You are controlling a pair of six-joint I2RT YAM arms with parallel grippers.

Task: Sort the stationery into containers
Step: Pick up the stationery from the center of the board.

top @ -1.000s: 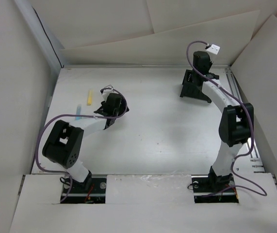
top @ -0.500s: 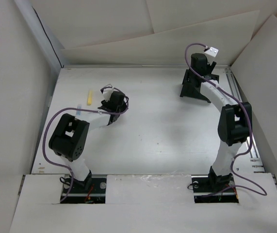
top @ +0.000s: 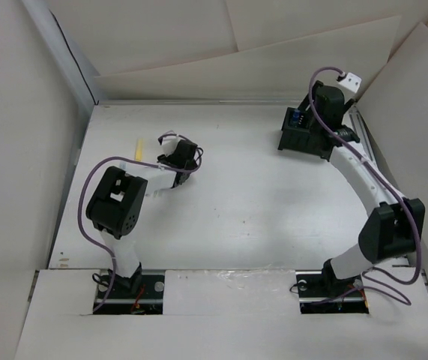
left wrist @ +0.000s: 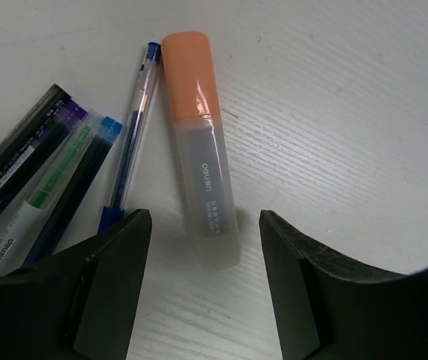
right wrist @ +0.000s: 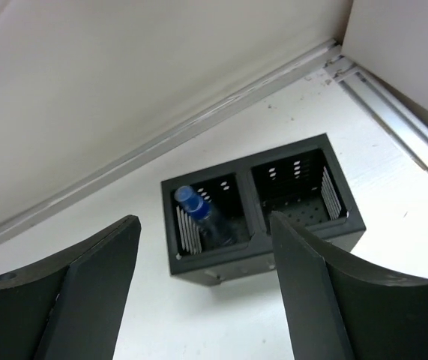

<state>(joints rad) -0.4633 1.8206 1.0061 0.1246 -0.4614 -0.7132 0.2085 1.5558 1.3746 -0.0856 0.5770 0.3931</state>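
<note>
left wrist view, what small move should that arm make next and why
Probably lower straight down and close the left pincer on the orange-capped highlighter: the pincer is open with the barrel's near end between its jaws, and the pens lie close alongside.

- Before you lies a flat white matt worktop (top: 258, 195); the left wrist view shows fine grain lines in its surface.
- Plain white card panels wall it in: overlapping back sheets (top: 199, 45), a left panel (top: 19, 150) and a right panel (top: 416, 97).
- A thin silver metal rail (top: 199, 102) runs along the far edge.
- A white board strip (top: 228, 315) covers the near edge.
- The light is soft and even, with faint shadows.
</note>
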